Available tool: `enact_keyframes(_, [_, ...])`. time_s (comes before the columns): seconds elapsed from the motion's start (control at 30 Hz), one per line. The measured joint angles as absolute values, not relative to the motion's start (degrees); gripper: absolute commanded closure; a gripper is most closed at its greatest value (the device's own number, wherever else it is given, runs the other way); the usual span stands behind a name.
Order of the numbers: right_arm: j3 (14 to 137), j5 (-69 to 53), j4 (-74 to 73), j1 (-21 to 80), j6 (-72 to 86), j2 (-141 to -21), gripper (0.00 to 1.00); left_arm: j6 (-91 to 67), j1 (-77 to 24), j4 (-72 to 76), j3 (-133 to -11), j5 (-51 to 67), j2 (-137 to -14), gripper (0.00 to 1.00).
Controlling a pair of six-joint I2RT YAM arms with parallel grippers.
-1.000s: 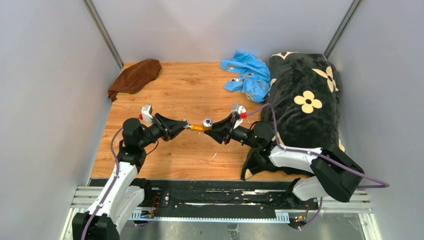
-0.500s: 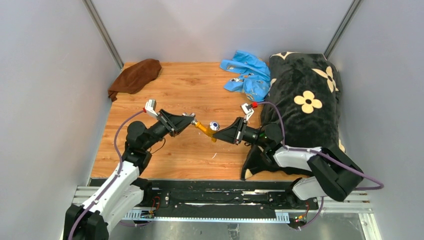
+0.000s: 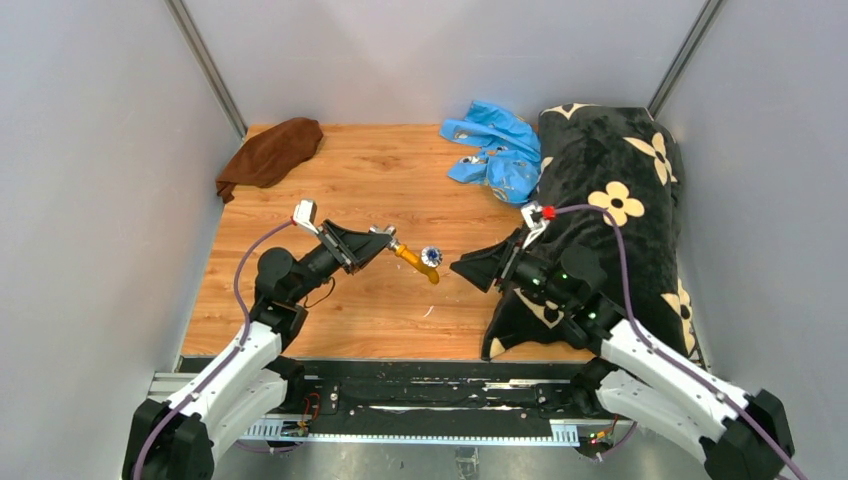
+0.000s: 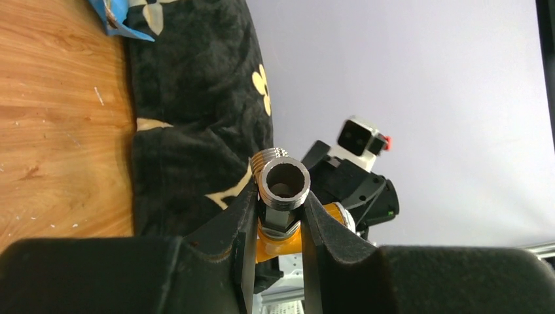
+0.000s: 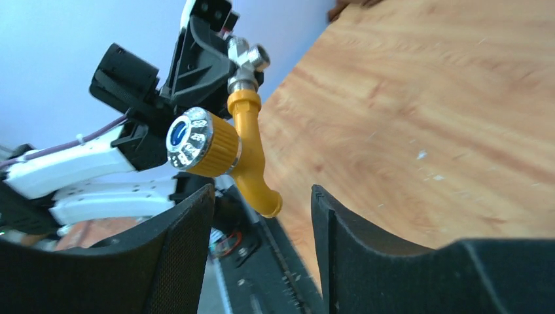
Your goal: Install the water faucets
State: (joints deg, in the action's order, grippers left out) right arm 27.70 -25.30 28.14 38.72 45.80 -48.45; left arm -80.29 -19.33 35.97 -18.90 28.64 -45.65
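My left gripper (image 3: pixel 378 240) is shut on the silver-grey fitting (image 3: pixel 385 236), which is joined to the brass-orange tap spout (image 3: pixel 414 260), and holds it above the table. The spout's round silver end (image 3: pixel 431 253) faces up; my right gripper (image 3: pixel 462 268) is open, empty and a short way right of the tap. In the left wrist view the threaded fitting (image 4: pixel 283 183) sits between my fingers, the orange spout (image 4: pixel 291 241) behind it. In the right wrist view the spout (image 5: pixel 249 157), its round end (image 5: pixel 188 139) and the fitting (image 5: pixel 247 62) hang beyond my open gripper (image 5: pixel 262 196).
A bright blue plastic bag (image 3: pixel 495 150) lies at the back of the wooden table (image 3: pixel 380 180). A brown cloth (image 3: pixel 272 150) sits at the back left. A black flowered blanket (image 3: pixel 610 200) covers the right side, under my right arm. Grey walls close in on both sides.
My right gripper has let go of the tap and drawn back to the right. My left gripper keeps the fitting and has turned, so the spout now slants down to the right.
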Motion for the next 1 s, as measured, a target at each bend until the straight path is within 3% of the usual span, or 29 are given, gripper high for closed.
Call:
enact_keyframes(0.13, [26.0,-17.1,25.1,41.8,34.3,-40.2,0.45,-81.7,-19.3,36.1,-17.8,27.6,-45.7,1.00])
enact_keyframes(0.27, [23.6,-8.2,26.1,51.7,19.2,-36.8,0.43,-83.4,-19.4,36.3,-15.6,25.8,-45.9,1.00])
enact_keyframes(0.43, [22.7,-2.9,33.3,58.3,7.9,-44.6,0.32,-85.6,-19.7,36.2,-13.4,22.7,-45.8,1.00])
enact_keyframes(0.7, [20.2,1.8,51.0,58.9,5.5,-61.8,0.28,-87.7,-20.1,36.2,-13.0,20.6,-45.2,1.00])
enact_keyframes(0.83, [20.4,2.1,59.7,58.9,5.6,-68.4,0.33,-87.9,-20.1,36.3,-12.9,20.5,-45.2,1.00])
enact_keyframes(1.0, [20.9,2.2,69.2,58.9,7.1,-75.5,0.53,-88.2,-20.1,36.3,-11.6,20.5,-44.9,1.00])
